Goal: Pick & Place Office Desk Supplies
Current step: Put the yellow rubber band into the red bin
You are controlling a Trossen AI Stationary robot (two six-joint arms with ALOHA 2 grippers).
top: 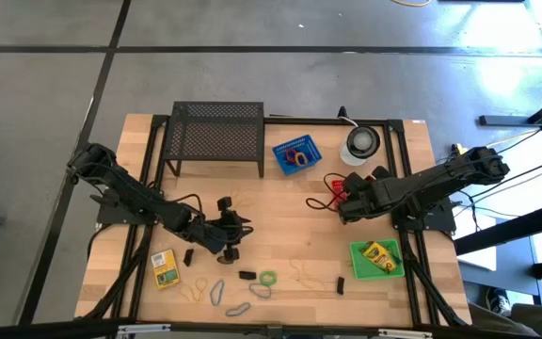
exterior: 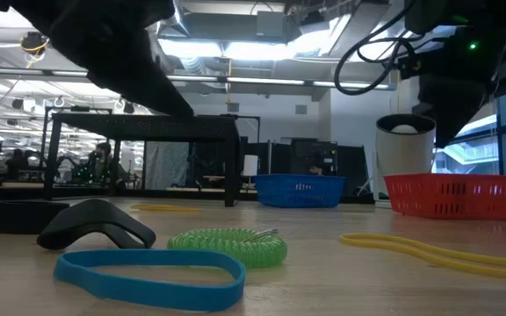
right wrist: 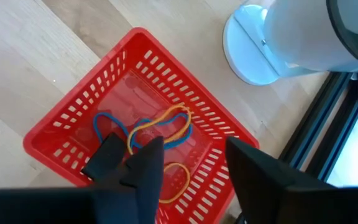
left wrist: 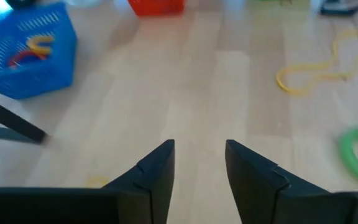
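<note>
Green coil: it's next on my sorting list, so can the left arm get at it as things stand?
Probably yes: the left pincer hangs open just beyond the green coil, with only bare table between them.

Red basket (right wrist: 73, 134) holds blue and orange bands (right wrist: 160, 127).

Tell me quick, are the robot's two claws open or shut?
Left gripper: open, holding nothing, over bare wooden table.
Right gripper: open, empty, above the red plastic mesh basket.

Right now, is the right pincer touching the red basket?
Apart. The right wrist view shows the right pincer open above the red basket, fingers empty, rubber bands lying inside.
</note>
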